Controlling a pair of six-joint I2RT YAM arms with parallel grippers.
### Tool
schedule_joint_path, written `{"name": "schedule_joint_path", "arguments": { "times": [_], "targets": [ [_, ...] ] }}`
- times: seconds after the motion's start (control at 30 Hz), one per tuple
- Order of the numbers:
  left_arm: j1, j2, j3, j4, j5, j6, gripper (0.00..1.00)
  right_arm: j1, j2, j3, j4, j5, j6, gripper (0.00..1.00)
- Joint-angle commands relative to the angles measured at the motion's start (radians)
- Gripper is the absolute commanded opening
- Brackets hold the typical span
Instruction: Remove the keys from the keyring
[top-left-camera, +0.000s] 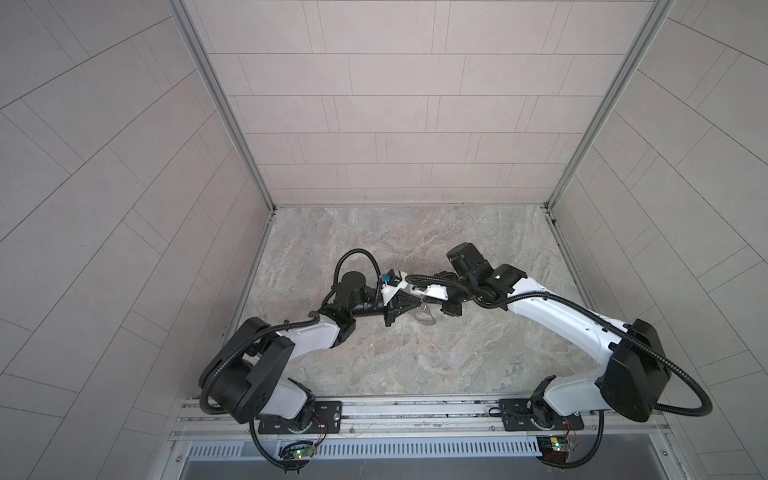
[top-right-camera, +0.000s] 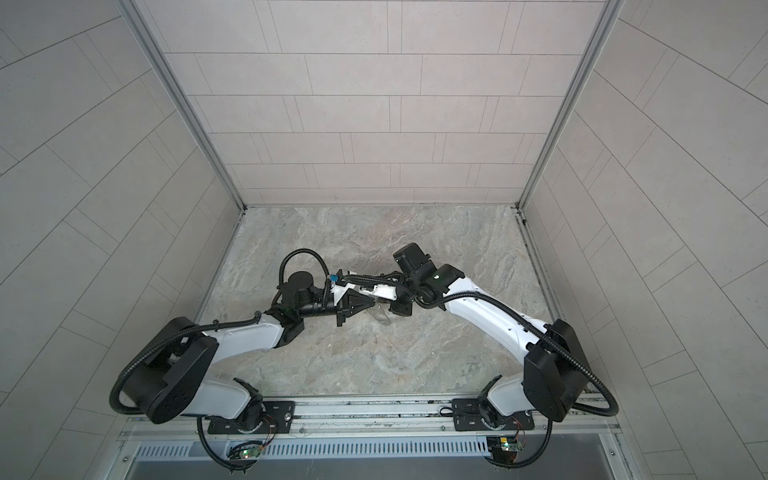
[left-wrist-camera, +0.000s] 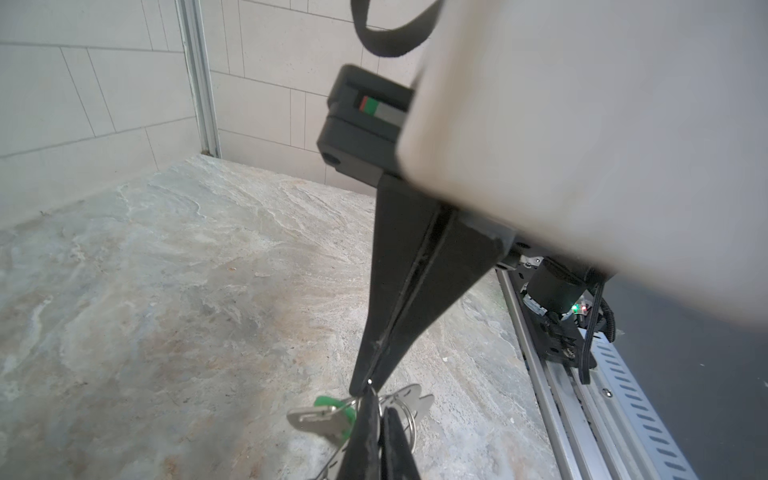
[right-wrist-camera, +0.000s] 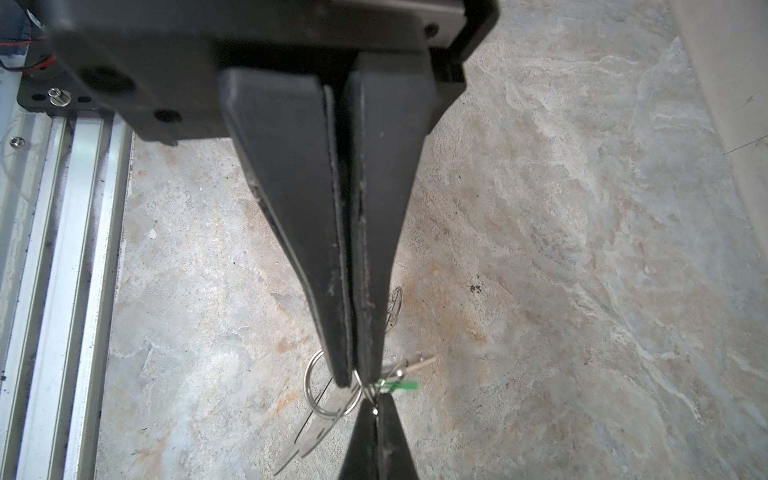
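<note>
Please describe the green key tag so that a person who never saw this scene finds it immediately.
Look over the middle of the marbled tabletop, where the tips of the left gripper and the right gripper meet. At those tips hangs the keyring, silver wire rings and a grey plate; the key tag is its only bright green piece.

The table has a marbled grey and beige stone-look top with rusty brown stains. Small crumbs lie on it: a pale chip well apart from the black fingers of the right gripper, and a dark speck on their other side. Whether the flat grey metal keyring beyond the fingertips touches the top, I cannot tell.
</note>
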Motion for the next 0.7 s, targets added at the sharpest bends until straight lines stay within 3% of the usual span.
{"name": "schedule_joint_path", "arguments": {
  "times": [0.0, 0.13, 0.2, 0.33, 0.67],
  "targets": [
    [-0.004, -0.084, 0.042, -0.196, -0.082, 0.146, 0.10, 0.001, 0.006, 0.049, -0.094, -0.034, -0.007, 0.00],
    [-0.038, -0.178, 0.079, -0.420, -0.184, 0.303, 0.18, 0.001, 0.010, 0.067, -0.124, -0.035, 0.013, 0.00],
    [-0.052, -0.213, 0.077, -0.453, -0.234, 0.333, 0.26, 0.002, 0.012, 0.078, -0.130, -0.039, 0.027, 0.00],
    [-0.097, -0.265, 0.078, -0.522, -0.348, 0.390, 0.29, 0.011, 0.020, 0.095, -0.140, -0.038, 0.085, 0.00],
    [-0.171, -0.277, 0.140, -0.571, -0.432, 0.363, 0.32, 0.052, 0.075, 0.169, -0.207, 0.051, 0.190, 0.00]
  ]
}}
